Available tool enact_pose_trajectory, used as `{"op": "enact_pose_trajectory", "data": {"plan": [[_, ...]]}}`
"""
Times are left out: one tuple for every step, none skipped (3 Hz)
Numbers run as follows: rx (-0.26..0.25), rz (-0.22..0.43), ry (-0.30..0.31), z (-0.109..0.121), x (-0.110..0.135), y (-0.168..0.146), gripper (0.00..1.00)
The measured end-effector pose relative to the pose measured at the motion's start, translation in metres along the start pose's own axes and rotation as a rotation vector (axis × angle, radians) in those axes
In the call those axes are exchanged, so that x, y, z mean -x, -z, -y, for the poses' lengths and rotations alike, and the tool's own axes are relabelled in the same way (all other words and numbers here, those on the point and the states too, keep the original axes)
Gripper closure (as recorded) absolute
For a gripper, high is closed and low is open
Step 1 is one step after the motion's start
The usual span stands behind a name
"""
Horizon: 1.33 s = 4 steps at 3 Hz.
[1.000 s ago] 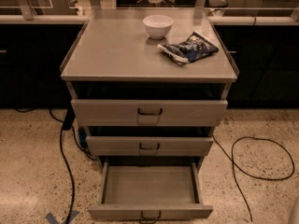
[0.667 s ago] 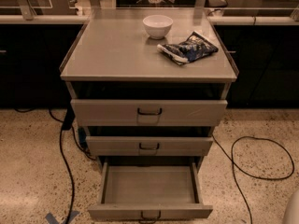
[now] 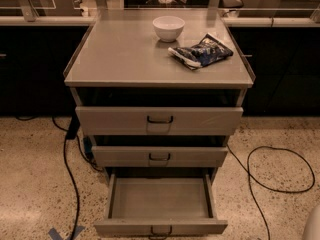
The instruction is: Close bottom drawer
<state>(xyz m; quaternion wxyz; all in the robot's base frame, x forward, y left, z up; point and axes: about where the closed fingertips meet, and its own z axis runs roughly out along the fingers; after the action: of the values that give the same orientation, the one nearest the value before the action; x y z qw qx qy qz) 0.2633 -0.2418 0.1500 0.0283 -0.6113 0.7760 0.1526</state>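
- gripper: only a pale rounded sliver at the bottom right corner, low over the floor, right of the cabinet and clear of it. No way to read whether it's spread or closed.
- bottom drawer: pulled well out towards the camera, the shallow tray fully exposed. Its low front sits at the lower frame edge, with the small dark wire handle at centre, partly cut off.
- Blue tape mark on the speckled floor, just left of the drawer front.
- Black cable runs along the floor on the left, up towards the cabinet's lower left corner. A second black cable lies in a loop on the right, apart from the cabinet.
- middle drawer: directly above, front standing a little proud of the frame, dark gap over it, small handle centred.
- top drawer: taller front, bigger handle, also slightly out with a dark gap above.
- cabinet top: flat grey-beige surface with a raised lip.
- snack bag: dark blue, lying flat on the right half of the top.
- white bowl: upright, just behind and left of the bag, near the back edge, not touching the bag.
- Behind: dark base units on both sides, pale counter edge running across.
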Motion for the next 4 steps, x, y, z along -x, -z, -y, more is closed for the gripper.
{"op": "enact_pose_trajectory", "data": {"plan": [[-0.034,0.012,-0.006,0.010,0.006,0.000,0.00],[-0.034,0.015,0.026,0.020,0.016,0.002,0.00],[0.008,0.005,0.077,0.028,0.026,0.000,0.00],[0.059,-0.006,0.107,0.038,0.028,0.000,0.00]]}}
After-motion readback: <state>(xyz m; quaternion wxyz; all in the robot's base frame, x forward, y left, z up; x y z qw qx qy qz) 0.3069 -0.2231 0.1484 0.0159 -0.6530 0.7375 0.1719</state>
